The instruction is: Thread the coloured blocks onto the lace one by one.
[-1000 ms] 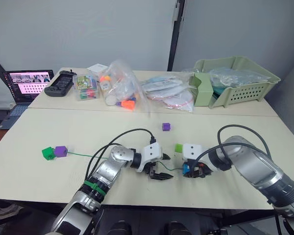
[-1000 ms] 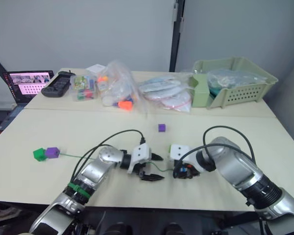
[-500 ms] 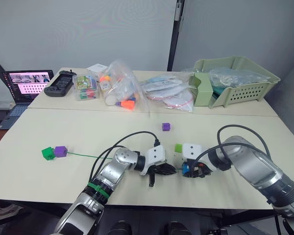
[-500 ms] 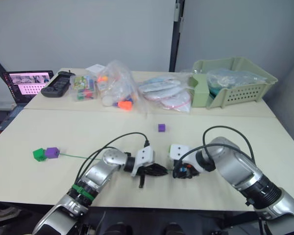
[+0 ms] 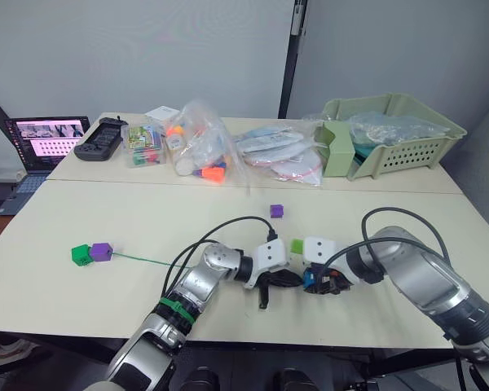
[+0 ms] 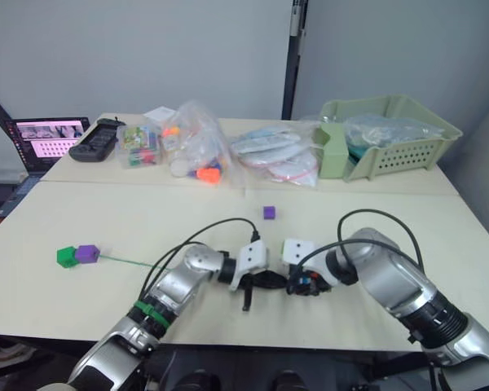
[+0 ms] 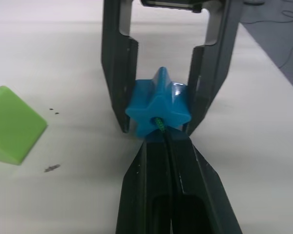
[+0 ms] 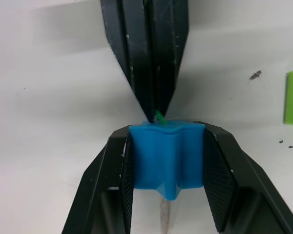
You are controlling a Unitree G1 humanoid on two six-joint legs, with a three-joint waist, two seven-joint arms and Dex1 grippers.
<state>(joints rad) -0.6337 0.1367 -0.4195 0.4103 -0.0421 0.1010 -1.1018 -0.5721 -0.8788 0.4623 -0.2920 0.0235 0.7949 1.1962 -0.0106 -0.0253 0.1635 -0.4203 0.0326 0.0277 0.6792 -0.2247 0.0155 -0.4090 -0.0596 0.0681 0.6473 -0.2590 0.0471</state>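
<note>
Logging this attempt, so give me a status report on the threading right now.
Right gripper shut on blue block. Left gripper shut on lace, feeding into the block's hole. Lime green block lies beside, apart. Nothing in the way.

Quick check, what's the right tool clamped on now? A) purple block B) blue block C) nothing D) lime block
B: the right tool is shut on the blue block, one finger on each side, while the left tool holds the lace at the block's hole.
</note>
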